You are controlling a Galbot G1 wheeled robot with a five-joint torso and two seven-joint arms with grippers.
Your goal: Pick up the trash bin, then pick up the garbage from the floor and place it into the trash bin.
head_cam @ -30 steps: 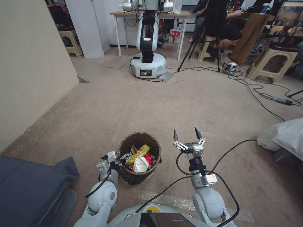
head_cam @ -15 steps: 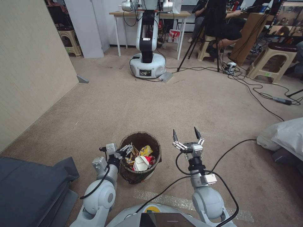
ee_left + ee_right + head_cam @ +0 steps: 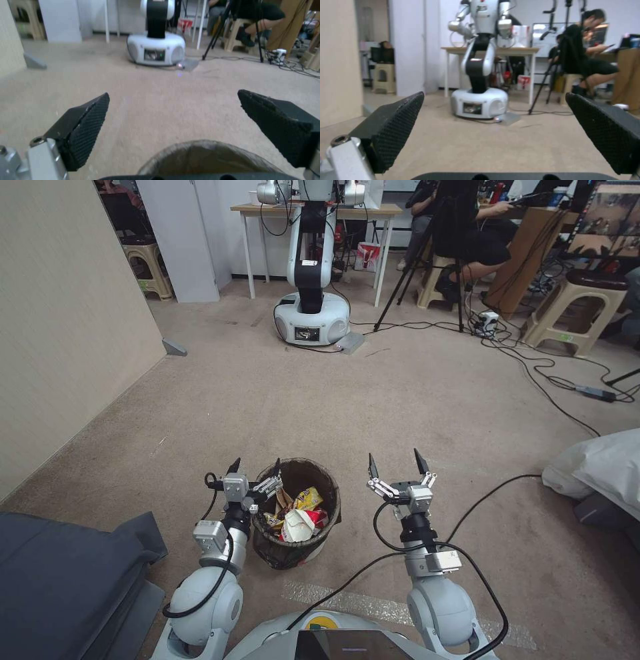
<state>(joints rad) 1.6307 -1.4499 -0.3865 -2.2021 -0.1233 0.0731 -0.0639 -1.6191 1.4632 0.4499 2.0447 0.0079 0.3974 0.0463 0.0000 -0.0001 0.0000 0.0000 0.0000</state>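
The trash bin [image 3: 265, 540], a small round bucket with a dark brown bag folded over its rim, stands on the carpet between my two arms. Garbage lies inside it: a yellow wrapper [image 3: 307, 497], a white crumpled piece [image 3: 297, 525] and a bit of red. My left gripper [image 3: 255, 473] is open at the bin's left rim, pointing forward, with nothing between its fingers. In the left wrist view the left gripper [image 3: 173, 112] is spread wide above the bin's rim [image 3: 203, 147]. My right gripper [image 3: 395, 461] hangs open and empty just right of the bin, and the right gripper [image 3: 493, 120] faces the room.
Another white robot [image 3: 312, 313] stands ahead by a table. Cables [image 3: 533, 373] run across the carpet at the right, and one leads to a white bag [image 3: 600, 467]. Grey fabric [image 3: 60, 573] lies at my left below a beige wall panel [image 3: 67, 313]. Stools and a tripod stand at the back.
My left gripper has risen at the bin's left rim, turned forward and stayed open. The yellow wrapper now lies lower in the bin. The right arm has barely moved.
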